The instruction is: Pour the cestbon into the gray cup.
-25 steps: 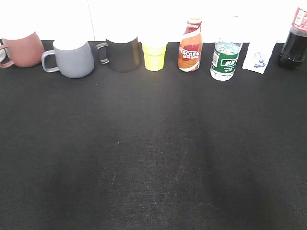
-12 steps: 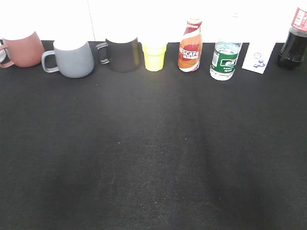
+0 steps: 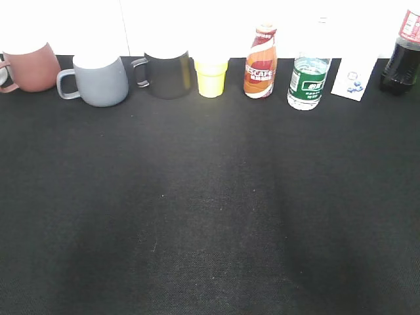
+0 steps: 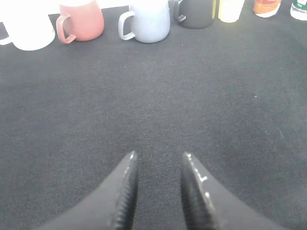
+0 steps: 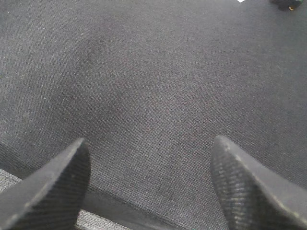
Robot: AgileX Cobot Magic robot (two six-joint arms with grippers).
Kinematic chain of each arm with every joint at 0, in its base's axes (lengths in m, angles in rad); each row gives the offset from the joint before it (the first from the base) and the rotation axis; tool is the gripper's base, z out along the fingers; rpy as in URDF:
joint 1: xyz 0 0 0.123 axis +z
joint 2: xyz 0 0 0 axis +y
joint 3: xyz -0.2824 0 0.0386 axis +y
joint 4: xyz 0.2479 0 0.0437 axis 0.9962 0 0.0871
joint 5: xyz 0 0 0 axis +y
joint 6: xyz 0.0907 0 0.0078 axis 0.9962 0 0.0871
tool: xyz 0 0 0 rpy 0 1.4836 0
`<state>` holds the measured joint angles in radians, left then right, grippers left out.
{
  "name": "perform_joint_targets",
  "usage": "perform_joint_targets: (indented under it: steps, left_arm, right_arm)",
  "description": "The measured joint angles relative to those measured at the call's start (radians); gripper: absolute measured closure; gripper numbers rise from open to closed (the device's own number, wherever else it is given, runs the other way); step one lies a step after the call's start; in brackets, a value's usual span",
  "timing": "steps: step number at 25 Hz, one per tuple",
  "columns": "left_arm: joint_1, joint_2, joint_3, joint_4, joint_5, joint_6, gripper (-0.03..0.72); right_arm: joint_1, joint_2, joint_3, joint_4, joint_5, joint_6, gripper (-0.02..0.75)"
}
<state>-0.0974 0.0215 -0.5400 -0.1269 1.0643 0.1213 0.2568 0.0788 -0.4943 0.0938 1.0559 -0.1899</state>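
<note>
Nine containers stand in one row along the far edge of a black woven-cloth table (image 3: 210,210). From left: a white mug; a reddish-brown matte mug (image 3: 29,65); the squat blue-gray matte cup (image 3: 98,80) with a gray loop handle facing left; a black glossy mug (image 3: 167,74); a small yellow ribbed plastic cup (image 3: 211,77); an orange-brown waisted bottle (image 3: 261,62) whose label reads "NESCAFE"; the small clear plastic cestbon water bottle (image 3: 308,81), upright, its green label carrying white lettering too small to read; a white carton (image 3: 355,79) with a small blue print; and a dark cola bottle (image 3: 400,56) with a red label, cut by the right edge. The cestbon stands well apart from the gray cup, with three containers between them. The left gripper (image 4: 157,160), black ribbed fingers parted by a narrow gap, holds nothing above bare cloth. The right gripper (image 5: 148,163) is spread wide and empty.
</note>
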Motion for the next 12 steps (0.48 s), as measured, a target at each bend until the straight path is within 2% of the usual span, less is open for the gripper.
perform_joint_targets:
  steps: [7, 11, 12]
  left_arm:
    - [0.009, -0.028, 0.002, -0.002, -0.001, 0.000, 0.449]
    - [0.058, -0.028, 0.002, -0.005, -0.004, 0.000, 0.449]
    - [0.096, -0.028, 0.002, -0.005, -0.004, 0.000, 0.449]
  right_arm:
    - [-0.002, -0.060, 0.001, 0.000, -0.006, 0.000, 0.150]
    - [-0.061, -0.088, 0.001, 0.000, -0.008, 0.000, 0.150]
    - [-0.100, -0.088, 0.001, 0.000, -0.008, 0.000, 0.150]
